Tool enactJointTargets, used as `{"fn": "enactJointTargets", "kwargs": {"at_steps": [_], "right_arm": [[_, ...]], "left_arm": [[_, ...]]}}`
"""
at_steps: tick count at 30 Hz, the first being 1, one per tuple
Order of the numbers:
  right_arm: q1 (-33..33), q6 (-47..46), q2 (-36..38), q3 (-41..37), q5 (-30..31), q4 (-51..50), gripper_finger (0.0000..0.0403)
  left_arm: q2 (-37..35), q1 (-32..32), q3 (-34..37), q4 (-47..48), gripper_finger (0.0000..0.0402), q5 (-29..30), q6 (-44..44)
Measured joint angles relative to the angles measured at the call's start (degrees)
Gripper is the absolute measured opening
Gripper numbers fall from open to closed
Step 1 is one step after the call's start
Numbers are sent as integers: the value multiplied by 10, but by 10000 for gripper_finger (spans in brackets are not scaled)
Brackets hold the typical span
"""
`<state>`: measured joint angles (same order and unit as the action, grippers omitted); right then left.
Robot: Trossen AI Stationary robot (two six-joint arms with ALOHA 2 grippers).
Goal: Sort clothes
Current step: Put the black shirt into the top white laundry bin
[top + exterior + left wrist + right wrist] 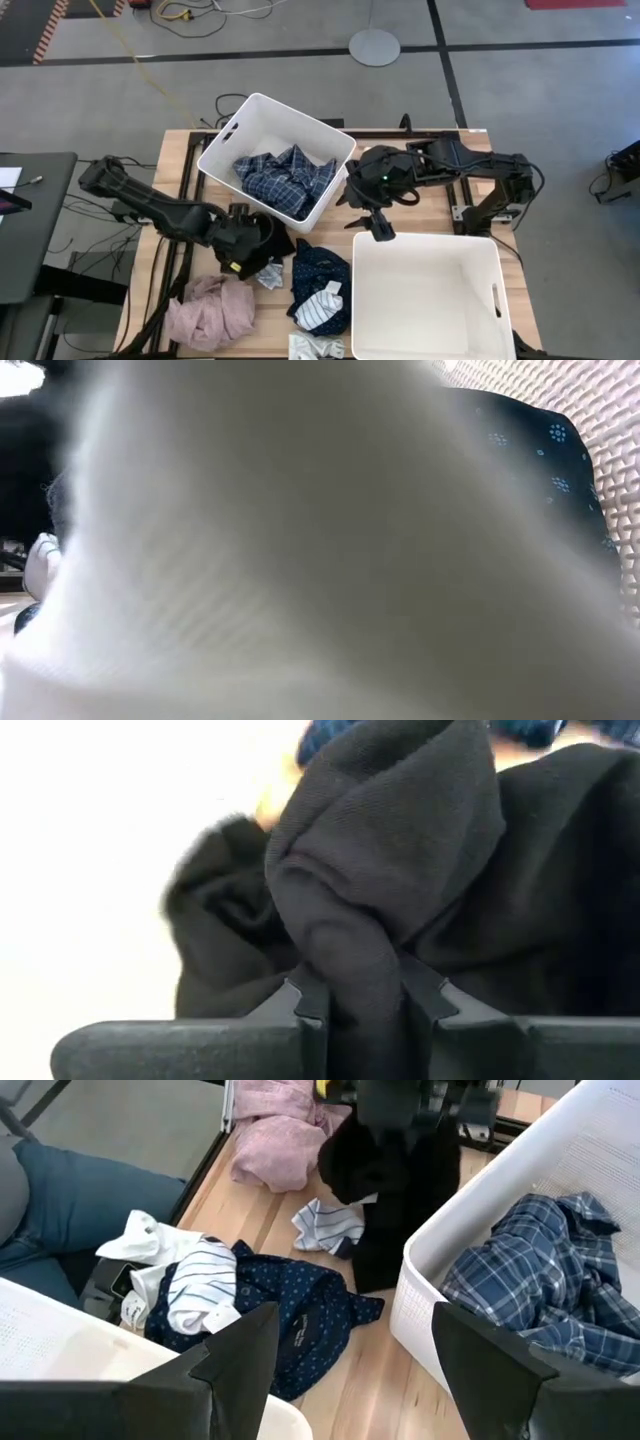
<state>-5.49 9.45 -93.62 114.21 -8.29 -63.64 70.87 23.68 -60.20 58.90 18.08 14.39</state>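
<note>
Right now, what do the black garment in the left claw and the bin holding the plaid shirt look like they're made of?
The black garment, pinched in the left claw, looks like soft matte knit, probably cotton jersey: fine ribbing, rounded folds. The bin holding the plaid shirt looks like textured white moulded plastic: rigid walls, cut handle slot.

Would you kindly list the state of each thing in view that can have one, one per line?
left gripper: shut on the black garment, lifted
right gripper: open, holding nothing
blue plaid shirt: crumpled inside the far bin
near bin: holds nothing visible
pink garment: bunched on the table
navy dotted garment: spread on the table
striped sock: lying on the navy dotted garment
</note>
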Motion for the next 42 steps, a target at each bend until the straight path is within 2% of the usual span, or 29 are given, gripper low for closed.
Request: {"fn": "enactJointTargets", "kwargs": {"at_steps": [6,15,21,26,36,42], "right_arm": [[-12,0,0,0,0,0,282],[-36,0,-1,-30,-1,32,282],[-47,0,-3,-87,7,94,282],[-47,-2,-3,-152,24,198,282],[-43,17,-2,-266,58,441,282],[-37,15,-3,-298,85,464,282]], "left_arm": [[0,30,-100,44,46,64,-15],[0,45,-206,65,46,155,-69],[0,45,-270,64,46,236,-112],[0,45,-322,62,46,292,-143],[0,45,-364,27,46,308,-191],[0,45,-364,23,46,308,-193]]}}
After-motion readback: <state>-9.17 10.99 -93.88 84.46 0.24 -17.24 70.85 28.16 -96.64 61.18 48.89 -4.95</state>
